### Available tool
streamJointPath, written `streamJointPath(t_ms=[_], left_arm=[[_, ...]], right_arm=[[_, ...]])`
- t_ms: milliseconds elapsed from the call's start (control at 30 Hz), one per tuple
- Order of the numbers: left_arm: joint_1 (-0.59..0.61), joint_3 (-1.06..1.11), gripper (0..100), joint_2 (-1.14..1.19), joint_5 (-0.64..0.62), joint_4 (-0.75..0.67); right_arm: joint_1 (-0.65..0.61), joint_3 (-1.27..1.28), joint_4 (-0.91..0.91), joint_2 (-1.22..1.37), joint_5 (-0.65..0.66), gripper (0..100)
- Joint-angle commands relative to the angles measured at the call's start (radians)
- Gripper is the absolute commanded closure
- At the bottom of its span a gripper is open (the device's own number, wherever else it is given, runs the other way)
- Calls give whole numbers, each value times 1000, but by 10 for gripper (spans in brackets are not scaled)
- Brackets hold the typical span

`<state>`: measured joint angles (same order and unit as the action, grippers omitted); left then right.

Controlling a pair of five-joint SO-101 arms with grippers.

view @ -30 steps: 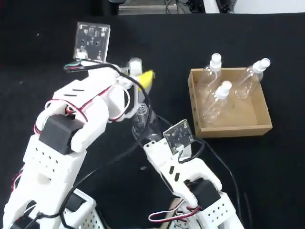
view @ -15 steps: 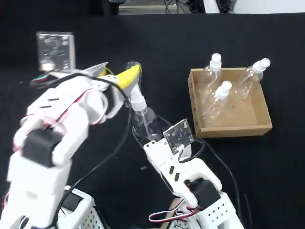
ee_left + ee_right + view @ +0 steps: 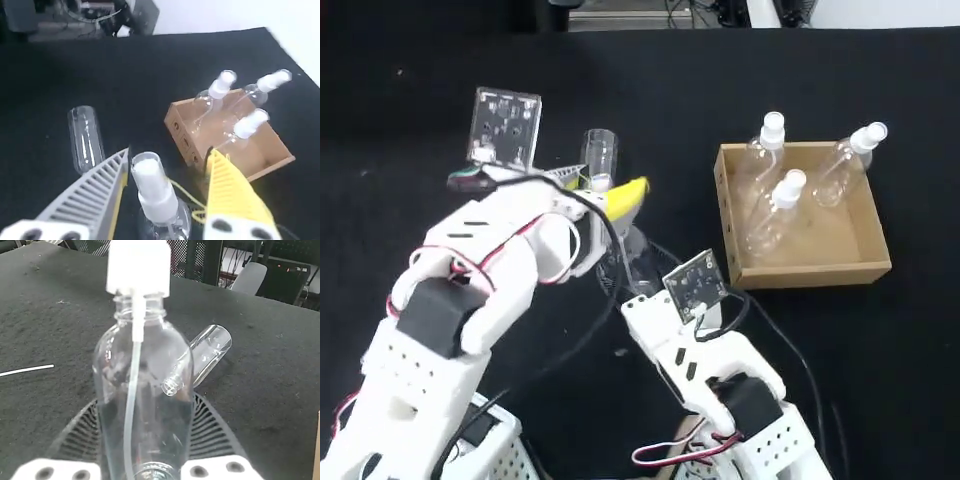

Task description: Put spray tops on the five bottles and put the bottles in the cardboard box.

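Capping step, fourth bottle (image 3: 145, 385): right gripper (image 3: 142, 432) clamped on it, left gripper (image 3: 167, 160) spread open astride spray top (image 3: 150, 182). Next, probably: pinch, seat firmly, then carry to cardboard box (image 3: 805, 268).

Tight middle, roomy corner
Three bottles (image 3: 767, 222) crowd the cardboard box (image 3: 808, 272) except its bare near-right corner; a loose bottle (image 3: 599, 156) lies just beyond the left gripper (image 3: 169, 151); the tabletop's (image 3: 840, 60) far-right corner is open.

Wide black cloth (image 3: 840, 60) underneath everything; cables (image 3: 692, 12) beyond far edge.
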<state>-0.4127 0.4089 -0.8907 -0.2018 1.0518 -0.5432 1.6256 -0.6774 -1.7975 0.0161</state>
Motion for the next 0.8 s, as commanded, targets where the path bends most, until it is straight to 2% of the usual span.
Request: streamJointPath(t_ms=[0,233,400,533,667,767], left_arm=[[-27,-16,766,-51,49,44],[-16,-38,766,-57,49,35],[142,-94,766,-48,40,-54],[266,22,766,-21,43,-172],[274,151,766,0,40,-256],[217,165,766,-15,40,-250]], right_arm=[[14,-33,32,-127,-5,987],[15,-42,29,-127,-8,987],[15,-42,26,-127,-11,987],[15,-42,29,-127,-11,987],[14,-42,31,-127,-11,987],[14,-42,31,-127,-11,987]])
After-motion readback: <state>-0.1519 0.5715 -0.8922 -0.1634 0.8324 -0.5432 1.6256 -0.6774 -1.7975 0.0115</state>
